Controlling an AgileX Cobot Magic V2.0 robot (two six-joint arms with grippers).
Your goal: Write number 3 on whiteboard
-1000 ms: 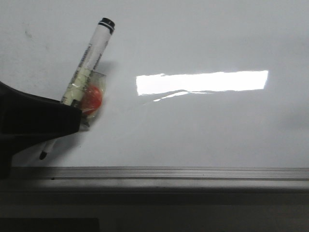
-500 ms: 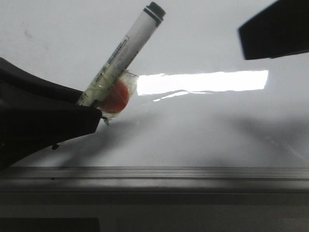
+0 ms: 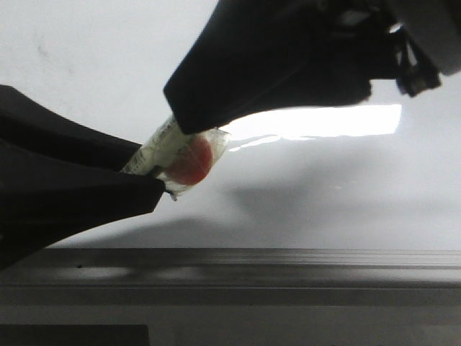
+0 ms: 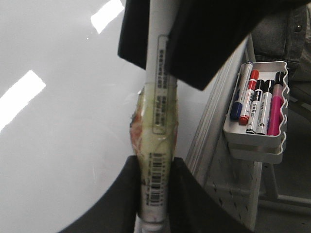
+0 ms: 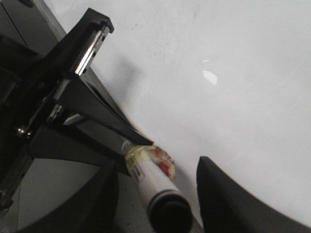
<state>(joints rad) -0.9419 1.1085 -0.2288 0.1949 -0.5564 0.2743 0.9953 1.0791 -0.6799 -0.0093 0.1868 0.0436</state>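
My left gripper (image 3: 140, 173) (image 4: 154, 164) is shut on a white marker (image 3: 162, 144) (image 4: 158, 111) low on its barrel. The marker is wrapped in clear tape with a red lump (image 3: 191, 160) at its side and leans up to the right over the whiteboard (image 3: 324, 202). My right gripper (image 3: 189, 108) (image 5: 156, 164) reaches in from the upper right. It is open, its fingers either side of the marker's black-capped end (image 5: 167, 213) with gaps showing. The marker's writing tip is hidden behind my left gripper. The number 3 is out of view on the board.
A grey metal rail (image 3: 288, 263) runs along the board's near edge. A bright rectangular reflection (image 3: 338, 121) lies on the board. Beside the board hangs a small white tray (image 4: 255, 141) with several coloured markers in it.
My right gripper has come in from the upper right and now straddles the marker's top end. My left gripper has moved the marker slightly to the right.
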